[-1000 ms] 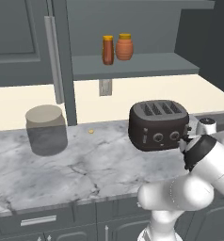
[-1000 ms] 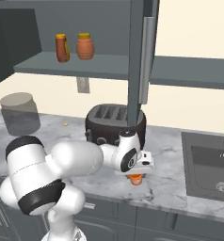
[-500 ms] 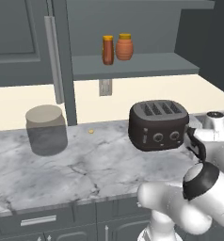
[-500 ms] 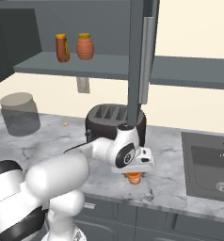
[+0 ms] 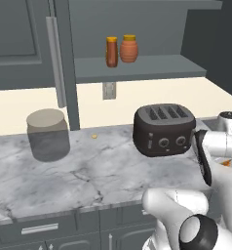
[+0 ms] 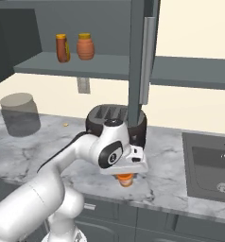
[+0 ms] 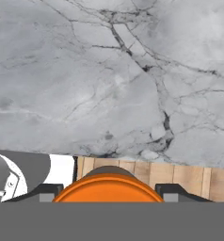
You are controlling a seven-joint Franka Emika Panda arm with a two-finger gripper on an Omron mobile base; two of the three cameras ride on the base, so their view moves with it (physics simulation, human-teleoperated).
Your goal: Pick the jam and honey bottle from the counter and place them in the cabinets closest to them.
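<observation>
The gripper (image 6: pixel 125 176) hangs low over the front of the desk (image 6: pixel 48 142), just in front of the toaster (image 6: pixel 115 122), and the jam (image 6: pixel 125 180) sits right under the hand, peeking out orange between the jaws. In the hand view the jam (image 7: pixel 108 188) fills the gap between the two dark tips, so the jaws look to be pinching it on both sides. The risk, I'd say, is a shallow hold: this jar is tiny and squat, and a sharp swing up toward the cabinet could let it slip or clip the toaster or the open door (image 6: pixel 143 56) above. The jam stands upright, rim up, its short axis vertical. The honey bottle (image 5: pixel 112 51) already stands upright on the shelf (image 5: pixel 152 67), cap up, beside a rounder orange pot (image 5: pixel 129 48).
</observation>
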